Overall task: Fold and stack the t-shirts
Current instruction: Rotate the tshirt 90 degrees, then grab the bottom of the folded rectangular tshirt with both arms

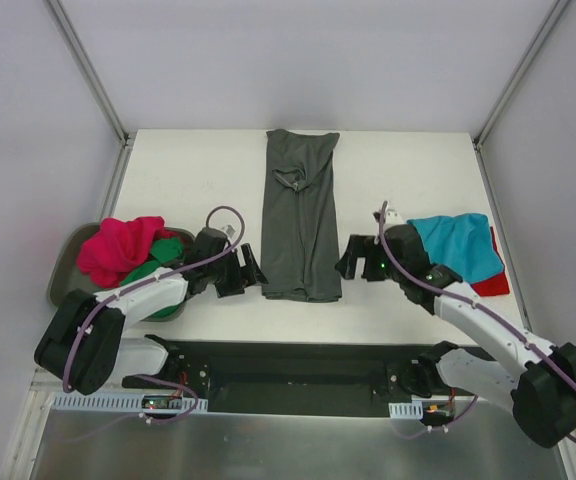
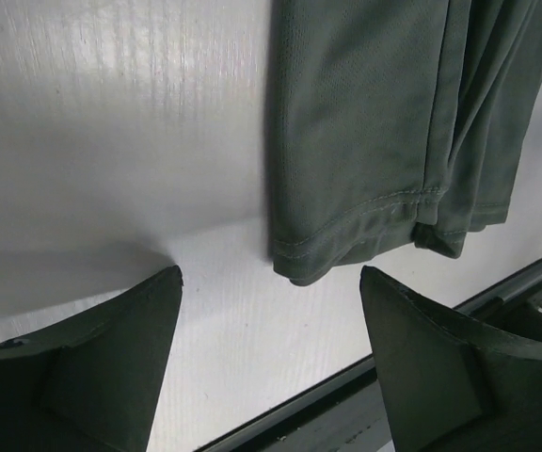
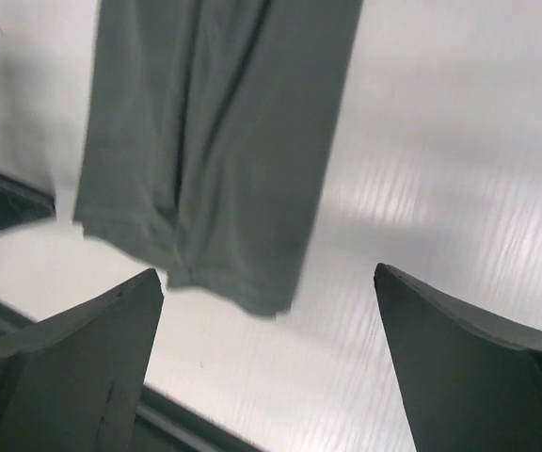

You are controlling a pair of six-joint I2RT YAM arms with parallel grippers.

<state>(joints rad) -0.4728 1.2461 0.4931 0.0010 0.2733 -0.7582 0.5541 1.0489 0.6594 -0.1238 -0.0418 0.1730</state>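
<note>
A dark grey t-shirt point(image 1: 301, 214) lies folded into a long strip down the middle of the white table. My left gripper point(image 1: 255, 272) stands open just left of its near hem point(image 2: 346, 247), nothing between the fingers. My right gripper point(image 1: 347, 261) stands open just right of that same hem point(image 3: 216, 273), also holding nothing. A teal t-shirt point(image 1: 458, 245) lies folded on a red one point(image 1: 492, 280) at the right. Magenta pink point(image 1: 120, 247) and green point(image 1: 155, 274) t-shirts are bunched at the left.
The pink and green shirts rest in a dull grey-green tray point(image 1: 59, 277) at the table's left edge. A black rail point(image 1: 298, 365) runs along the near edge between the arm bases. White walls with metal posts close the back and sides.
</note>
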